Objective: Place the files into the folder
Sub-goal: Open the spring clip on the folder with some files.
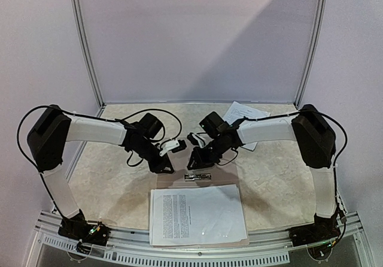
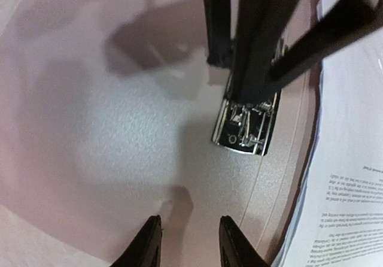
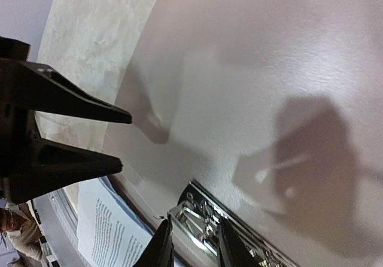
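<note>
The left gripper (image 2: 190,231), low in its wrist view, stands part open on nothing above the folder (image 2: 119,159)'s bare inner face. The right gripper (image 3: 194,240)'s narrow-set fingers are down at the metal clip (image 2: 244,123); whether they grip it I cannot tell. The files (image 1: 197,214) lie at lower centre of the top view: light, floppy, probably slippery, best pinched together at one edge.

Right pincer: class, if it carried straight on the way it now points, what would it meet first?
The metal clip inside the open folder. The right pincer points straight at it, with its tips almost on it. The picture does not show clearly whether they already touch.
</note>
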### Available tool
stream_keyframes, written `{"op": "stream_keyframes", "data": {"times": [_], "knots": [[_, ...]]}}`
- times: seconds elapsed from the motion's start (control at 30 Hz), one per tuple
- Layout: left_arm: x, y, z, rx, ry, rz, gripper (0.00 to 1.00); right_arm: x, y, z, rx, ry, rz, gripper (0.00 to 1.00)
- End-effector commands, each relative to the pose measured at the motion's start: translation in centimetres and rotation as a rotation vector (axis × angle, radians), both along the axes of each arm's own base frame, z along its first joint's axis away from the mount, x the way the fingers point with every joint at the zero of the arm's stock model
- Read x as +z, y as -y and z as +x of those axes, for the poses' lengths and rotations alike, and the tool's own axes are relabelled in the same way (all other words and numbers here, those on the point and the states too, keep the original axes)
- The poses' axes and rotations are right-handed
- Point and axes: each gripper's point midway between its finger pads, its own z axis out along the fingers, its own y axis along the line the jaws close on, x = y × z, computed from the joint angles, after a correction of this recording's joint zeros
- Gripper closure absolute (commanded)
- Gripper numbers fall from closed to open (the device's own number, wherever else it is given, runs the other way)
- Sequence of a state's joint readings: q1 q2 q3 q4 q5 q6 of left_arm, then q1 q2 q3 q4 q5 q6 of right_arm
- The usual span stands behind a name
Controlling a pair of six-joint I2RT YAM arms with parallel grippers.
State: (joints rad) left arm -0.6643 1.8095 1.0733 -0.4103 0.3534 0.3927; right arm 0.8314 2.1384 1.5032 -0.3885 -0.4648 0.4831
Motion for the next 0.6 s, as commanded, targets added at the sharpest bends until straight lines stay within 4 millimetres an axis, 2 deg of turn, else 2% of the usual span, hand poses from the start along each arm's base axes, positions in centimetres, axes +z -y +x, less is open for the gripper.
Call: {"op": "stream_keyframes", "data": {"times": [0.0,0.1,0.23,0.43,0.57], "knots": [[-0.6,0.8,1.8,-0.126,0.147,0.083,0.65,3.7,4.3,1.5,-0.174,0.036,-0.037,0.76],[-1.8,0.6,2.2,-0.126,0.137,0.123,0.65,2.6,6.3,0.0,-0.191,-0.018,-0.072,0.76],[-3.3,0.2,1.6,-0.123,0.089,0.15,0.65,0.7,7.4,-2.3,-0.196,-0.114,-0.093,0.75],[-5.2,-0.1,0.9,-0.109,0.041,0.181,0.66,-0.5,7.0,-3.2,-0.178,-0.169,-0.056,0.78],[-5.8,-0.2,0.5,-0.11,0.021,0.187,0.66,-1.2,7.3,-3.3,-0.177,-0.188,-0.062,0.83]]}}
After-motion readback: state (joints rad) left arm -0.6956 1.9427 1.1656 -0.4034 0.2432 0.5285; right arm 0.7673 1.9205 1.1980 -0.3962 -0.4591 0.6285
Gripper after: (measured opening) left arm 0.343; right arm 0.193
